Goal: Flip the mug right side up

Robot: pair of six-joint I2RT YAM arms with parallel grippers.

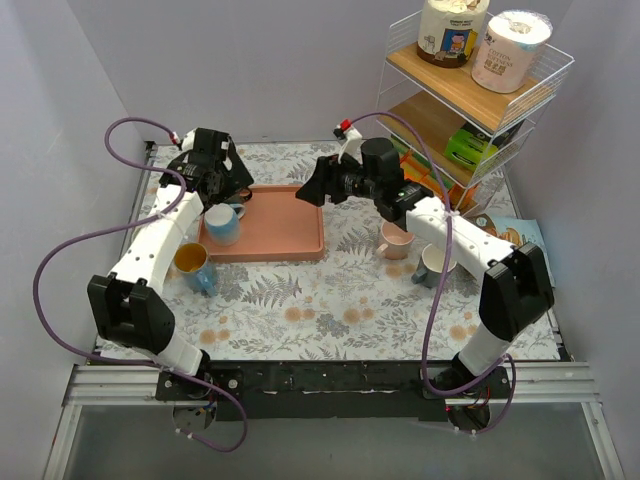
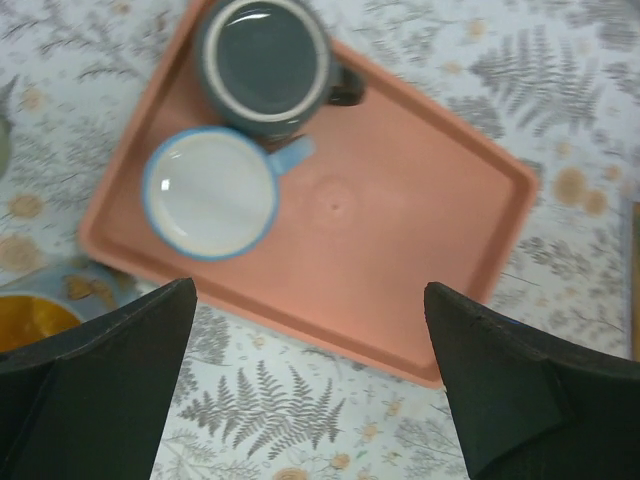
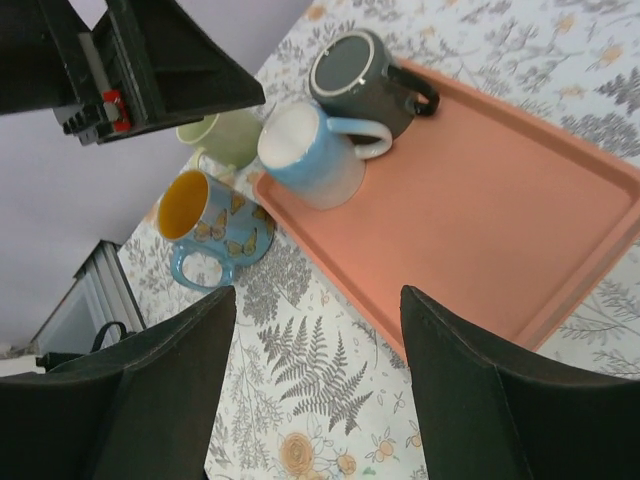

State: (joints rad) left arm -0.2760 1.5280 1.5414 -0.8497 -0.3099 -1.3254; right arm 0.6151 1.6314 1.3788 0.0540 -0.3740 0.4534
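A dark grey mug [image 2: 265, 65] stands upside down, base up, at the far left of the salmon tray [image 2: 400, 230]; it also shows in the right wrist view [image 3: 360, 75]. A light blue mug [image 2: 212, 192] with a white top stands beside it, touching it. My left gripper [image 2: 310, 290] is open and empty, above the tray's left end and over the mugs in the top view [image 1: 228, 185]. My right gripper [image 3: 318, 295] is open and empty, held over the tray's right part [image 1: 312, 188], well clear of the mugs.
A butterfly mug [image 1: 193, 265] with a yellow inside stands off the tray's left front corner, and a pale green mug [image 3: 225, 135] stands behind it. A pink mug [image 1: 396, 240] and a grey mug [image 1: 435, 265] stand at the right. A wire shelf rack [image 1: 470, 100] fills the back right.
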